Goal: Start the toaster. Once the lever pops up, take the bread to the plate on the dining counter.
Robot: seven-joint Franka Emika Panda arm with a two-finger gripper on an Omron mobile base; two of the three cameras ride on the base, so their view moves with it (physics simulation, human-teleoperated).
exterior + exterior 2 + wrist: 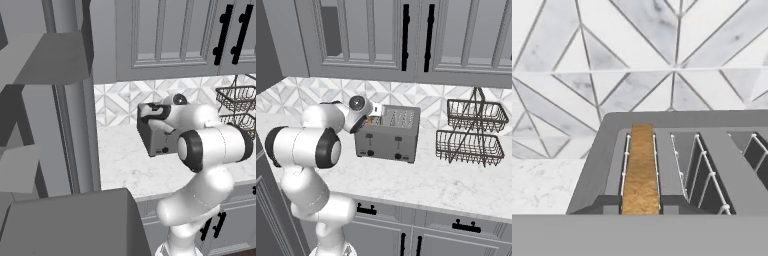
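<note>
The dark grey toaster (388, 137) stands on the white marble kitchen counter (431, 185) against the tiled wall; it is also in the left base view (159, 142). The bread (641, 170) stands on edge in the slot nearest the toaster's left end, golden crust up. My gripper (372, 119) reaches down over that end of the toaster. In the hand view its dark fingertips (607, 204) flank the slice on both sides and press on it. A bit of orange crust (370, 120) shows at the hand. The plate and the dining counter are out of view.
A two-tier black wire basket rack (471, 132) stands to the right of the toaster. Grey upper cabinets (406, 35) hang low over the counter. A tall grey unit (45, 150) closes off the left side.
</note>
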